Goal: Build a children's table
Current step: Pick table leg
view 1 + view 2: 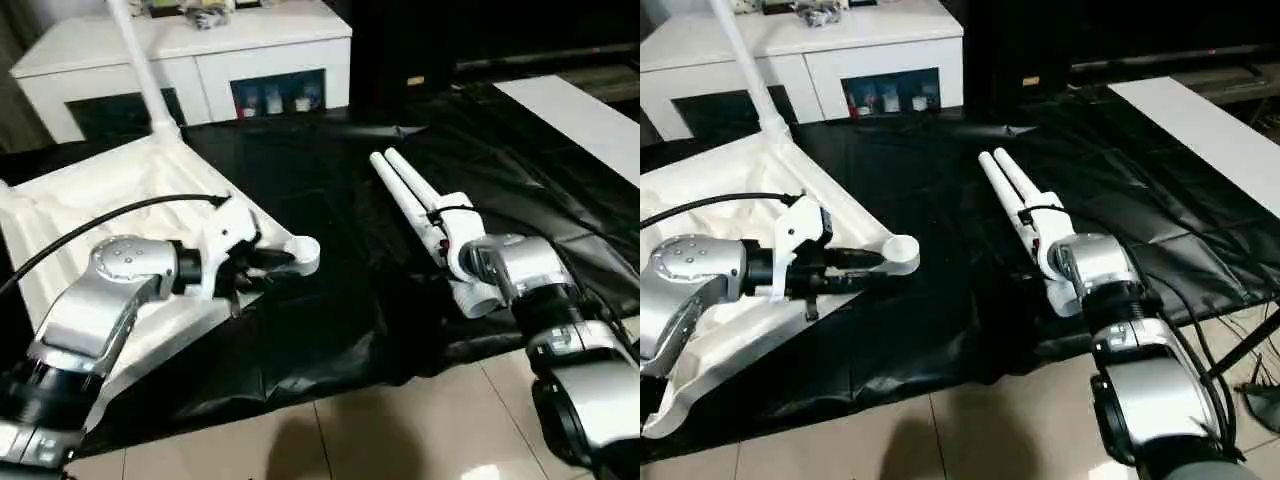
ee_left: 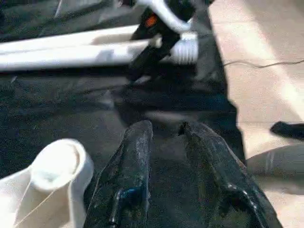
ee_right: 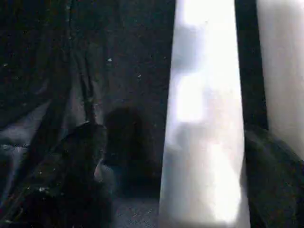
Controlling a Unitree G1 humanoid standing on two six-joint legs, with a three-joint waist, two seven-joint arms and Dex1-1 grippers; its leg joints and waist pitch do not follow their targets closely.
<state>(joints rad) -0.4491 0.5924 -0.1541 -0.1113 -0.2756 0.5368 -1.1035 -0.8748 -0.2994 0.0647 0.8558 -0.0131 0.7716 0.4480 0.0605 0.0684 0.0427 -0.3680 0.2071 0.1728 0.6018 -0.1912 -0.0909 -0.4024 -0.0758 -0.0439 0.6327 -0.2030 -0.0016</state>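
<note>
Black sheeting [image 1: 330, 300] covered the work table; the tabletop [image 1: 90, 200] lay ribs-up at my left, my left claw [image 1: 868, 262] slightly parted beside its corner socket [image 1: 902, 250]; my right claw [image 3: 166, 180] spread astride one of two loose legs [image 1: 410, 195]

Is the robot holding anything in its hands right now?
No. The left gripper is empty beside the tabletop's corner socket. The right gripper is open astride one leg, not closed on it.
</note>
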